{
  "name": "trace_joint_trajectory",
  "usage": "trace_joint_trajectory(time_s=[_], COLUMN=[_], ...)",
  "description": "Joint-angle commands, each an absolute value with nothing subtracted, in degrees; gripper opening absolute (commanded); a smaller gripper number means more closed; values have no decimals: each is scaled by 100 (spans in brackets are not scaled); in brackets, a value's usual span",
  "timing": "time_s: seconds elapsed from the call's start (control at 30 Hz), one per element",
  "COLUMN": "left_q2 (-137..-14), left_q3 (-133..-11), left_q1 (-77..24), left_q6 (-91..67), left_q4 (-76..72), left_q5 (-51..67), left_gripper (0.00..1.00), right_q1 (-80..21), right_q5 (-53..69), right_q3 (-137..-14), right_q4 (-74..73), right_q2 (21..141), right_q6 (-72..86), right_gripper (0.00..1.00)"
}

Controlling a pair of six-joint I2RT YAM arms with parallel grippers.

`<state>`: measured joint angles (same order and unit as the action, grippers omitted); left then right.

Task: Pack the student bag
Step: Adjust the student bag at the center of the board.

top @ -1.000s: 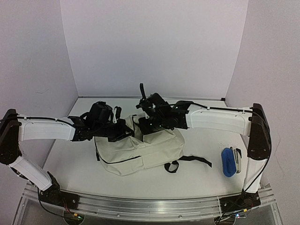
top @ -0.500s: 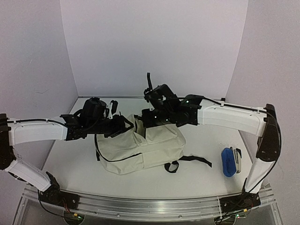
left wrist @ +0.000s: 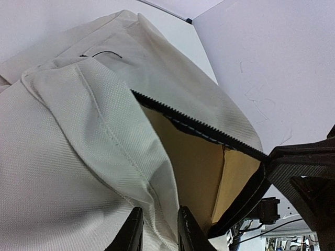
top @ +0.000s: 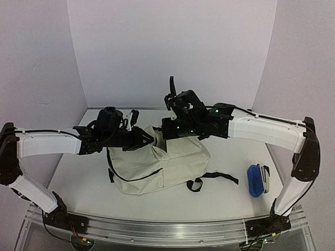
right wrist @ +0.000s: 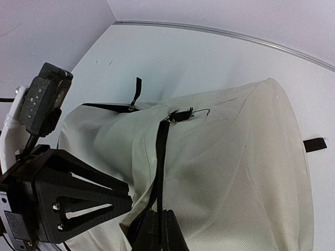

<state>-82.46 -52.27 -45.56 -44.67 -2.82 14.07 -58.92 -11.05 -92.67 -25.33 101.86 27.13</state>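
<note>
The student bag, a cream canvas backpack with black trim, lies in the middle of the table, and my right arm holds its top edge up. My left gripper is closing on a fold of cream canvas at the left lip of the mouth. My right gripper is shut on the black zipper trim at the opposite lip. Between them the mouth gapes, and the left wrist view shows a tan lining inside. In the right wrist view the bag fills the frame below my right gripper.
A blue object with a pale item beside it lies at the right of the table. A black strap trails from the bag toward it. White walls close in the back and both sides.
The left gripper opened, and is now closing on the canvas fold. The right gripper shut on the zipper trim and rose, lifting the bag's top edge and widening the mouth.
</note>
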Motion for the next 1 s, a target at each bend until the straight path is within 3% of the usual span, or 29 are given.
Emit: trace_joint_trajectory(time_s=[0.0, 0.4, 0.97], left_q2=[-8300, -9188, -9540], left_q3=[-5587, -5582, -5525], left_q1=[-4564, -4587, -4588], left_q6=[-4295, -4558, -4959], left_q4=[-864, -1097, -464], left_q5=[1630, 1786, 1218], left_gripper=[21, 15, 16], right_q1=[-5875, -5876, -5931], right_q5=[-1284, -1406, -1359], right_q3=[-9344, -9312, -9120], right_q4=[-1977, -1790, -1591], right_q2=[9870, 9664, 9418], right_q6=[2792, 2788, 2739], right_gripper=[0, 0, 0])
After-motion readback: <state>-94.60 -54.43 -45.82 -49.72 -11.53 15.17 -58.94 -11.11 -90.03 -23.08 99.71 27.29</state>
